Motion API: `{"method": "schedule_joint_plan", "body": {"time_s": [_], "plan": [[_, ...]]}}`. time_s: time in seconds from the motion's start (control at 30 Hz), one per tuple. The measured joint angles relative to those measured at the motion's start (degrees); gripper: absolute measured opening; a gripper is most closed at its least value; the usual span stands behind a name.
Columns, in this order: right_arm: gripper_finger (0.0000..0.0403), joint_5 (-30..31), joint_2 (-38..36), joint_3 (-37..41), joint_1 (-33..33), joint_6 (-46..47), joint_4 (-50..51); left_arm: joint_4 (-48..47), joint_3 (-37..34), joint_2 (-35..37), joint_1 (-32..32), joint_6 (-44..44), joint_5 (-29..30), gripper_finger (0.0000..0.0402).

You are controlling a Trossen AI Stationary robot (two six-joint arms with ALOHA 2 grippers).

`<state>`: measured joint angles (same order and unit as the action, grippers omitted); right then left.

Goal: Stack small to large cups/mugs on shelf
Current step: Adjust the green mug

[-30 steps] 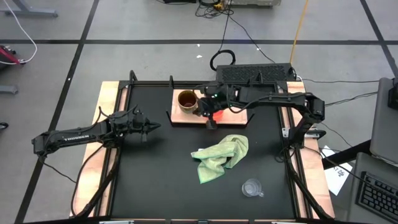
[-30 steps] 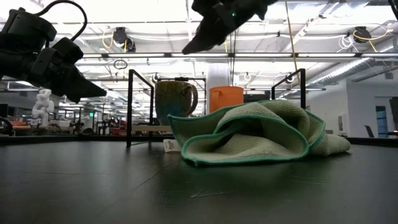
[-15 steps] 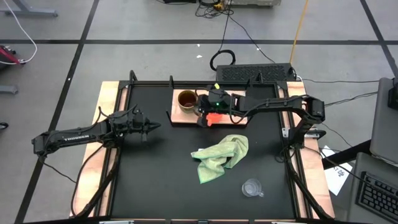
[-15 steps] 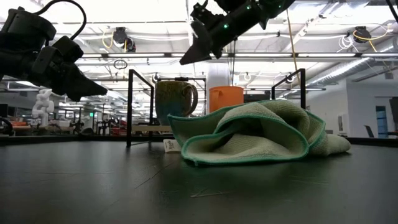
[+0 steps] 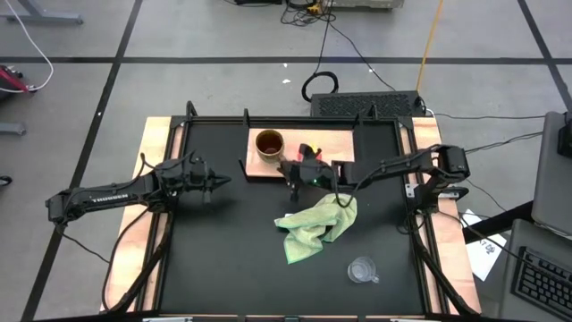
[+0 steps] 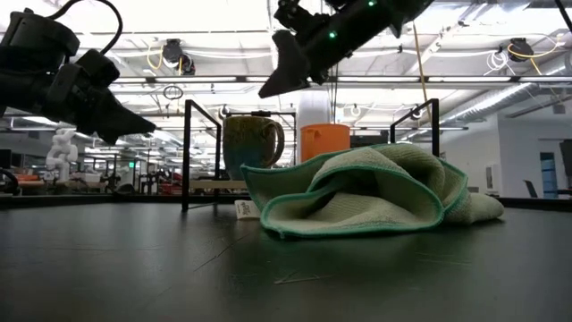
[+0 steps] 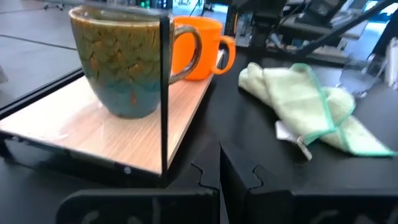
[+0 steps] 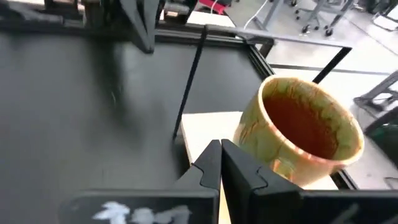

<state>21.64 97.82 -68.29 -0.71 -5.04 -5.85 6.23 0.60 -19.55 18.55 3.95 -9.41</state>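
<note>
The brown mug (image 5: 268,141) and the orange cup (image 5: 308,148) stand side by side on the wooden shelf (image 5: 341,145), the mug to the left; both also show in the left wrist view, mug (image 7: 124,62) and cup (image 7: 202,43). The clear glass cup (image 5: 362,268) stands on the black table near its front edge. My right gripper (image 5: 293,183) is shut and empty, in the air just off the shelf's near edge, close to the mug (image 8: 305,130). My left gripper (image 5: 214,183) is shut and empty, in the air left of the shelf.
A crumpled light green cloth (image 5: 317,224) lies on the table between the shelf and the glass cup. Black brackets (image 6: 189,152) stand up at the shelf's ends. Bare black tabletop lies to the left and in front of the shelf.
My right gripper has drawn back from above the orange cup toward the table's near edge and has come down a little. The orange cup and the mug have stayed where they were on the shelf.
</note>
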Motion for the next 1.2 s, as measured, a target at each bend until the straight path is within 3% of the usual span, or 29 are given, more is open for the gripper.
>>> {"method": "schedule_joint_plan", "body": {"time_s": [0.23,0.47,0.87,0.97,1.2], "plan": [[0.0000,7.2,0.0,5.3,2.5,1.5,-12.0,0.7,0.0,0.0,0.0,1.2,-1.6,0.0003],[0.0000,23.0,0.0,11.8,6.9,3.0,-24.1,0.7,0.0,0.0,0.0,1.4,-1.6,0.0003],[0.0000,26.2,0.0,16.1,10.7,2.1,-27.3,2.0,0.0,0.0,-0.7,6.5,-1.6,0.0003],[0.0000,32.3,0.0,16.2,11.7,-1.4,-27.8,2.3,0.0,-0.3,-2.7,6.7,-1.6,0.0002],[0.0000,36.0,0.0,16.2,15.6,-11.7,-33.6,8.2,0.0,-2.2,-8.7,5.6,-0.2,0.0001]]}}
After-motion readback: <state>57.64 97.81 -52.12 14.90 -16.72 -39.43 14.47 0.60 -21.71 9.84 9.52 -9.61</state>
